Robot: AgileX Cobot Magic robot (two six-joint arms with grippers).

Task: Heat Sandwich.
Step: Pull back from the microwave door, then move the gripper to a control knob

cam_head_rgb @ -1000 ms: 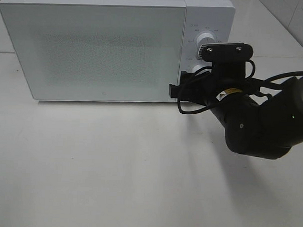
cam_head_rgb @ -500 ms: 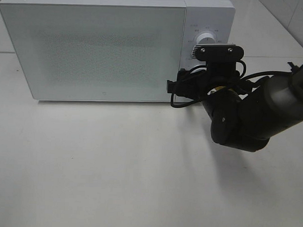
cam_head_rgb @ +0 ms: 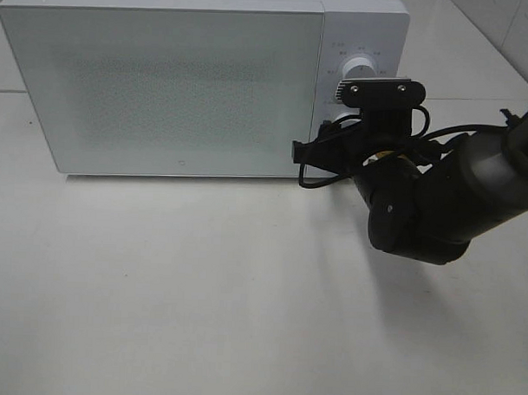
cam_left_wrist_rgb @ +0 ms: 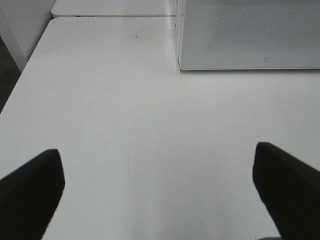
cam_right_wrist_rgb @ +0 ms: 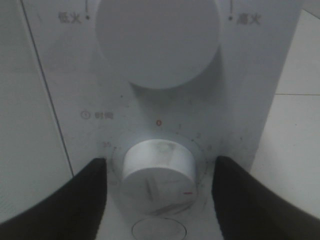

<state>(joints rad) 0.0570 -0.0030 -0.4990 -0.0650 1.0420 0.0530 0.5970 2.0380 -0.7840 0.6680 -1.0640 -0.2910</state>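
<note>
The sandwich is out of view. The white microwave [cam_head_rgb: 164, 81] stands at the back of the table with its door shut. My right gripper [cam_right_wrist_rgb: 160, 165] is open at the control panel. Its dark fingers [cam_right_wrist_rgb: 75, 200] flank the lower timer dial [cam_right_wrist_rgb: 157, 172], with a narrow gap on each side. The bigger power dial [cam_right_wrist_rgb: 157, 42] sits just above it. In the high view the right arm [cam_head_rgb: 420, 203] and its camera mount [cam_head_rgb: 385, 89] cover most of the panel. My left gripper [cam_left_wrist_rgb: 157, 160] hangs open over bare table, holding nothing.
The white table [cam_head_rgb: 200, 291] spreads out in front of the microwave. The left wrist view shows the microwave's lower left corner [cam_left_wrist_rgb: 182, 65], the table's left edge [cam_left_wrist_rgb: 25, 75] and dark floor beyond it.
The right arm has shifted left and closer to the control panel, then held nearly still over the last half second. The microwave door stays shut.
</note>
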